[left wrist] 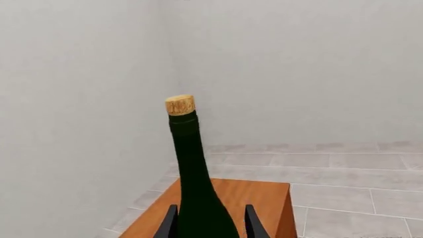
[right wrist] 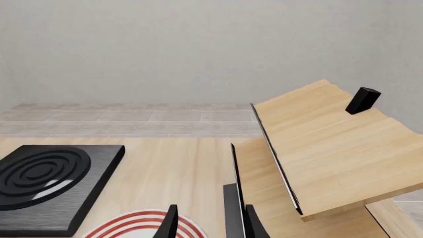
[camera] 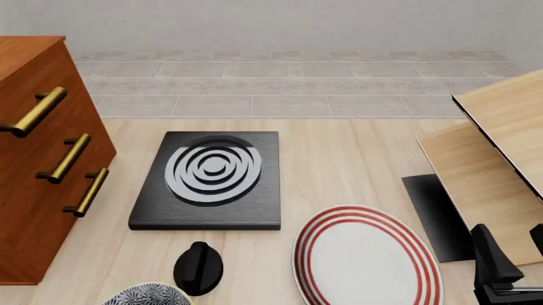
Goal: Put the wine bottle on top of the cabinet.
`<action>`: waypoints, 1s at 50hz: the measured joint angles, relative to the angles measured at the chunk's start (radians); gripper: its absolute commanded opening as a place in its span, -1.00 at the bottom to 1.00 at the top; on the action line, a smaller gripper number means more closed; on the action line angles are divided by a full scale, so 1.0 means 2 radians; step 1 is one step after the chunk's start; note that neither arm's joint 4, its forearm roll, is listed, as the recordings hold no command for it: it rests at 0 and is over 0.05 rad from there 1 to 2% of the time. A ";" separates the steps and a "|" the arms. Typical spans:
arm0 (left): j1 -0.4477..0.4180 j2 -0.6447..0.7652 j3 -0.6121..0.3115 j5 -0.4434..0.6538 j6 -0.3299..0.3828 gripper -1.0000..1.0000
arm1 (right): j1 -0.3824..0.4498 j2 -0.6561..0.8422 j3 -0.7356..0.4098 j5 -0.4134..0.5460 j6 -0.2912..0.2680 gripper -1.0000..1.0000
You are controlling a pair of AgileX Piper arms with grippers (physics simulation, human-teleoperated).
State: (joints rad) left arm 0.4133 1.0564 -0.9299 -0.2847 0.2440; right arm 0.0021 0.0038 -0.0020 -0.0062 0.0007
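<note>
While the left gripper point(left wrist: 210, 223) pinches the tall, slim, dark green glass wine bottle point(left wrist: 196, 183) between its two black fingers point(left wrist: 168, 224), the bottle stands upright in the left wrist view, its tan cork point(left wrist: 180, 104) pointing up against the pale wall. Beneath and beyond the bottle lies the flat top of the reddish-brown wooden cabinet point(left wrist: 258, 198); whether the bottle's base touches that top cannot be told, since the base is out of frame. From the front, the cabinet point(camera: 38, 159) stands at the table's left side with three brass bar handles point(camera: 63, 159), and neither the bottle nor the left arm shows there. A black square hob with silver concentric rings point(camera: 212, 178) sits just beside the cabinet, a white plate with red rings point(camera: 365, 257) near it, and a black knob point(camera: 199, 267) close by. The right gripper point(right wrist: 210, 224) hangs with fingers spread, gripping nothing, next to pale slanted wooden boards point(right wrist: 324, 148).
</note>
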 measured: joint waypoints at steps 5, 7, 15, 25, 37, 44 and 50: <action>0.001 0.002 -0.001 -0.001 0.004 1.00 | 0.000 0.000 0.000 0.000 0.000 1.00; 0.002 0.002 -0.001 0.000 0.005 1.00 | 0.000 0.000 0.000 0.000 0.000 1.00; 0.004 -0.002 -0.004 0.005 0.007 1.00 | 0.000 0.000 0.000 0.000 0.000 1.00; 0.005 -0.021 -0.009 0.021 0.004 1.00 | 0.000 0.000 0.000 0.000 0.000 1.00; 0.001 -0.054 -0.021 0.050 -0.005 1.00 | 0.000 0.000 0.000 0.000 0.000 1.00; 0.002 -0.073 -0.026 0.066 -0.010 1.00 | 0.000 0.000 0.000 0.000 0.000 1.00; 0.003 -0.089 -0.028 0.079 -0.015 1.00 | 0.000 0.000 0.000 0.000 0.000 1.00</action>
State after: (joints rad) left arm 0.4193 0.8787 -0.9868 -0.1259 0.2147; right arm 0.0020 0.0037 -0.0020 -0.0062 0.0007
